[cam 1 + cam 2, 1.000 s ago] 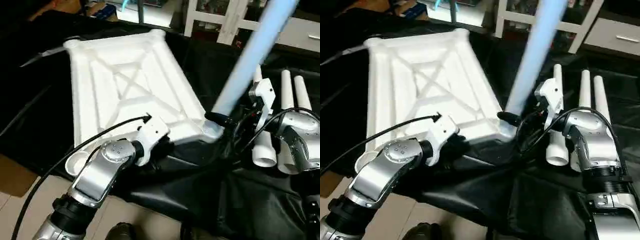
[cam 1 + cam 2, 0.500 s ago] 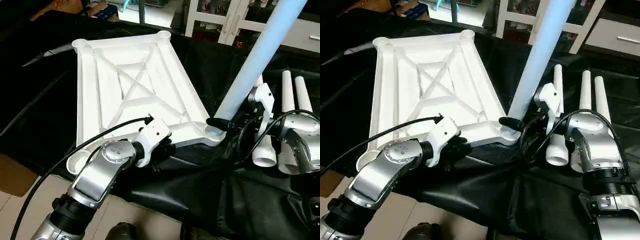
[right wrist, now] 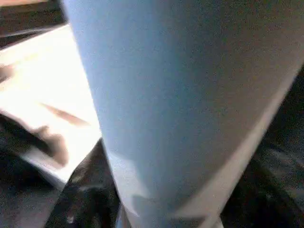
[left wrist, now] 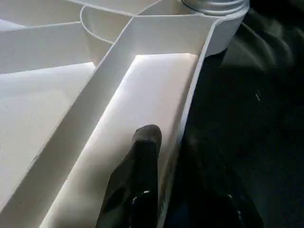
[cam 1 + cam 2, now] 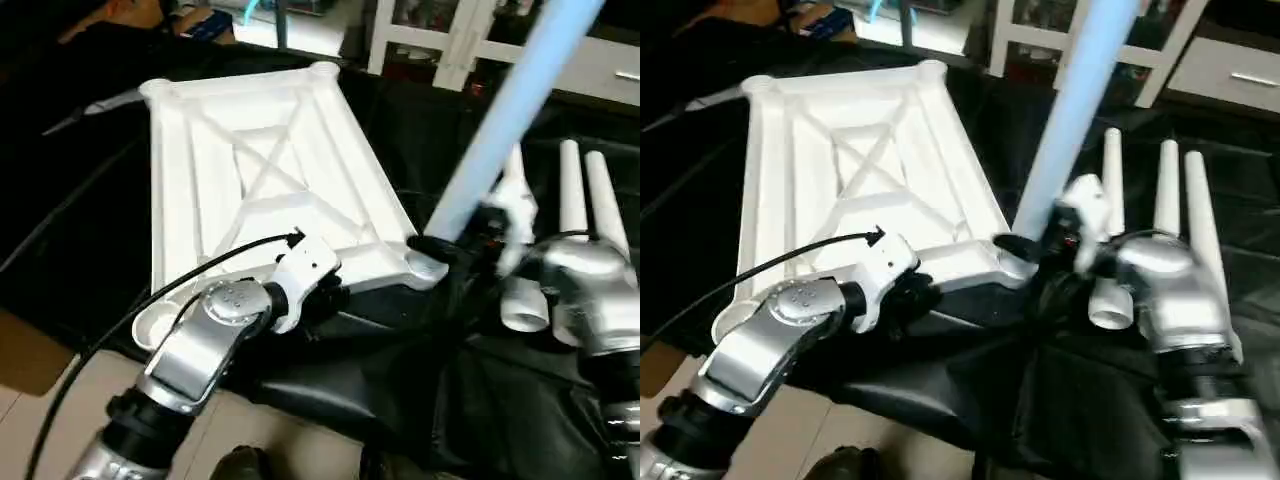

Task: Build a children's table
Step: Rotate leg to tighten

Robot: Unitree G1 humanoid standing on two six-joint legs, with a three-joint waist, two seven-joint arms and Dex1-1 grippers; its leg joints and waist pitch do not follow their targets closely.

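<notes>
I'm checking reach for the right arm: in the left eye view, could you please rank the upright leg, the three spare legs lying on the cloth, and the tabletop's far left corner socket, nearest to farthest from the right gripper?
1. Upright leg, right at the right gripper, seated in the near right corner socket.
2. Spare legs, lying just right of the gripper.
3. Far left corner socket, across the tabletop.

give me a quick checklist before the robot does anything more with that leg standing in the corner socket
1. Leg standing in the near corner socket: ok, though it leans.
2. Leg fully seated: cannot tell.
3. Left gripper holding the tabletop by its near rim: ok, one finger inside the wall, the other outside.
4. Right gripper at the leg's base: ok; firm grip: cannot tell.
5. Three spare legs lying beside the right arm: ok.
6. Other corner sockets empty: ok.
</notes>
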